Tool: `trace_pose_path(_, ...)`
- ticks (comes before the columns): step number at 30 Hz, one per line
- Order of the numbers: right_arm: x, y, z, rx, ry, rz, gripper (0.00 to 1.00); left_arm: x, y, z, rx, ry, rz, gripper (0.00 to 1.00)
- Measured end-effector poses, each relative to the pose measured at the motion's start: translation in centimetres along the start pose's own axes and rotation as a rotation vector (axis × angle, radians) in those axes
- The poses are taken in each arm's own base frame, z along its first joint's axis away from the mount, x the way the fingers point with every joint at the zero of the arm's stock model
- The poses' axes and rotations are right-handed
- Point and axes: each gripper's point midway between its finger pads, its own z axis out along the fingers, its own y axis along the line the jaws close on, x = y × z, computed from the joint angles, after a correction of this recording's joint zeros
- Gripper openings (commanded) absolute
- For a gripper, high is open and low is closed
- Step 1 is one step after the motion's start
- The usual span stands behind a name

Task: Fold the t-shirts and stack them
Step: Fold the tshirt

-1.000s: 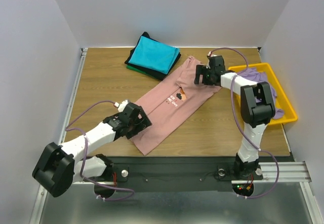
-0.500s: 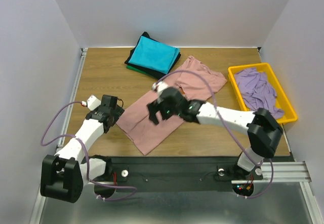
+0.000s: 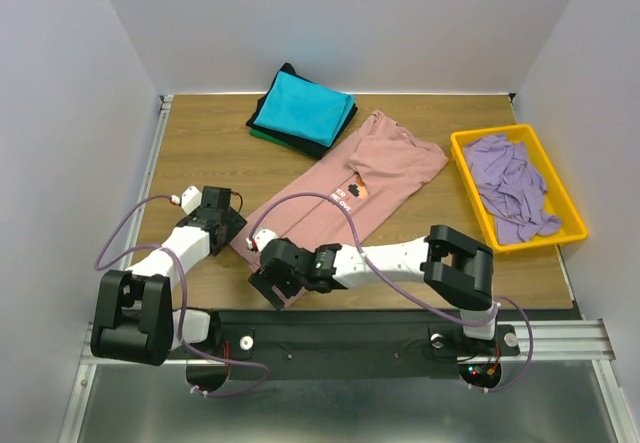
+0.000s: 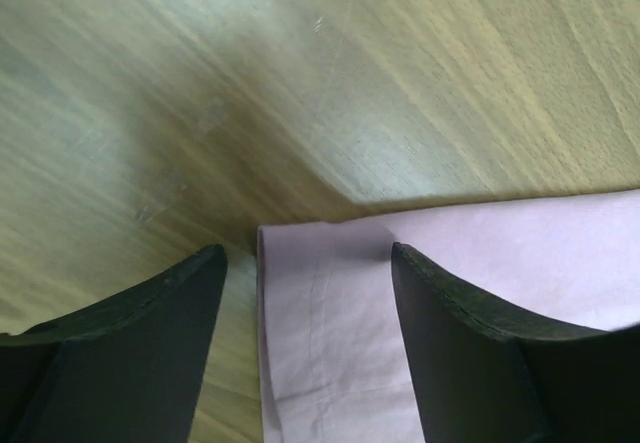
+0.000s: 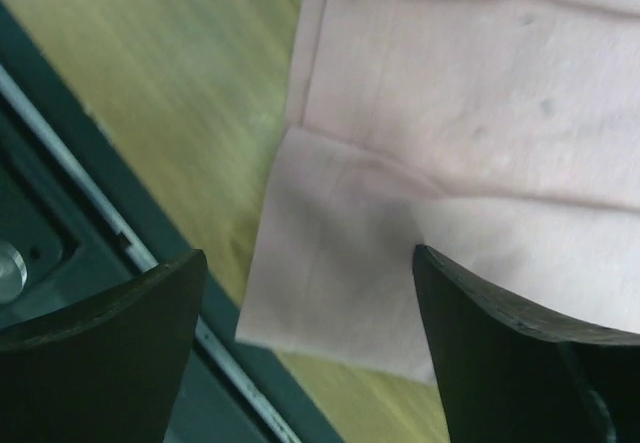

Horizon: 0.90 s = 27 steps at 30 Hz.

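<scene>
A dusty-pink t-shirt (image 3: 345,188) with a small brown chest print lies spread diagonally across the table. My left gripper (image 3: 232,235) is open over its left hem corner (image 4: 300,293), one finger on each side. My right gripper (image 3: 268,281) is open over the near hem corner (image 5: 330,293) by the table's front edge. A folded stack with a turquoise shirt (image 3: 302,105) on top of black and green ones sits at the back. A lavender shirt (image 3: 512,178) lies crumpled in the tray.
The yellow plastic tray (image 3: 458,153) stands at the right edge. The black front rail (image 5: 60,243) runs just beyond the pink shirt's near corner. Wooden tabletop (image 3: 200,153) surrounds the shirt.
My right arm swung from the shirt's far end, across the middle, down to its near hem corner. My left gripper drew back left and now sits at the left hem corner.
</scene>
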Motion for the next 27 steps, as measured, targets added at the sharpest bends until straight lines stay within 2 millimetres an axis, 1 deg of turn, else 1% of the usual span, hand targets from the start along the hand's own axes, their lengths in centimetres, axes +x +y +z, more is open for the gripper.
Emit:
trace_pose_path(3, -0.3, -0.1, 0.8, 0.022, -0.001, 0.007, 0.79, -0.1, -0.4, 0.5, 0.01, -0.005, 0.015, 0.57)
trace_pose_path(6, 0.3, 0.1, 1.5, 0.044, 0.014, 0.0, 0.77, -0.3, -0.8, 0.9, 0.023, -0.011, 0.023, 0.48)
trace_pose_path(7, 0.4, 0.1, 1.6, 0.055, 0.017, -0.006, 0.75, -0.3, -1.0, 1.0, 0.031, -0.012, 0.022, 0.44)
trace_pose_path(9, 0.6, 0.3, 1.7, 0.085, 0.015, -0.019, 0.72, -0.3, -1.2, 1.1, 0.043, -0.012, 0.021, 0.33)
trace_pose_path(10, 0.6, 0.4, 1.6, 0.096, 0.014, -0.021, 0.67, -0.3, -1.3, 1.2, 0.048, -0.01, 0.023, 0.16)
trace_pose_path(12, 0.8, 0.4, 1.6, 0.122, 0.014, -0.024, 0.63, 0.0, -1.2, 1.3, 0.056, -0.004, 0.023, 0.04)
trace_pose_path(13, 0.9, 0.4, 1.6, 0.132, 0.014, -0.029, 0.58, 0.1, -1.4, 1.3, 0.066, -0.002, 0.02, 0.0)
trace_pose_path(14, 1.0, 0.4, 1.6, 0.145, 0.013, -0.03, 0.56, 0.1, -1.4, 1.3, 0.068, 0.0, 0.017, 0.0)
trace_pose_path(15, 1.0, 0.3, 1.6, 0.156, 0.01, -0.029, 0.51, 0.2, -1.4, 1.2, 0.07, 0.002, 0.016, 0.0)
trace_pose_path(16, 1.0, 0.3, 1.7, 0.164, 0.011, -0.027, 0.41, 0.2, -1.4, 1.2, 0.072, 0.002, 0.013, 0.0)
trace_pose_path(17, 1.0, 0.3, 1.7, 0.172, 0.01, -0.024, 0.36, 0.3, -1.4, 1.2, 0.072, 0.004, 0.01, 0.0)
trace_pose_path(18, 0.9, 0.3, 1.7, 0.179, 0.008, -0.018, 0.28, 0.3, -1.3, 1.1, 0.073, 0.004, 0.006, 0.0)
trace_pose_path(20, 0.8, 0.4, 1.8, 0.19, 0.003, -0.018, 0.23, 0.5, -1.1, 0.9, 0.074, 0.007, 0.003, 0.0)
trace_pose_path(21, 0.8, 0.4, 1.8, 0.198, 0.001, -0.017, 0.19, 0.6, -0.9, 0.7, 0.075, 0.012, 0.002, 0.0)
trace_pose_path(25, 0.9, 0.8, 1.7, 0.209, -0.003, -0.02, 0.14, 1.5, 0.5, -0.5, 0.05, 0.04, -0.006, 0.0)
trace_pose_path(27, 1.0, 0.9, 1.6, 0.214, -0.006, -0.017, 0.12, 1.4, 1.0, -1.3, 0.045, 0.034, -0.02, 0.0)
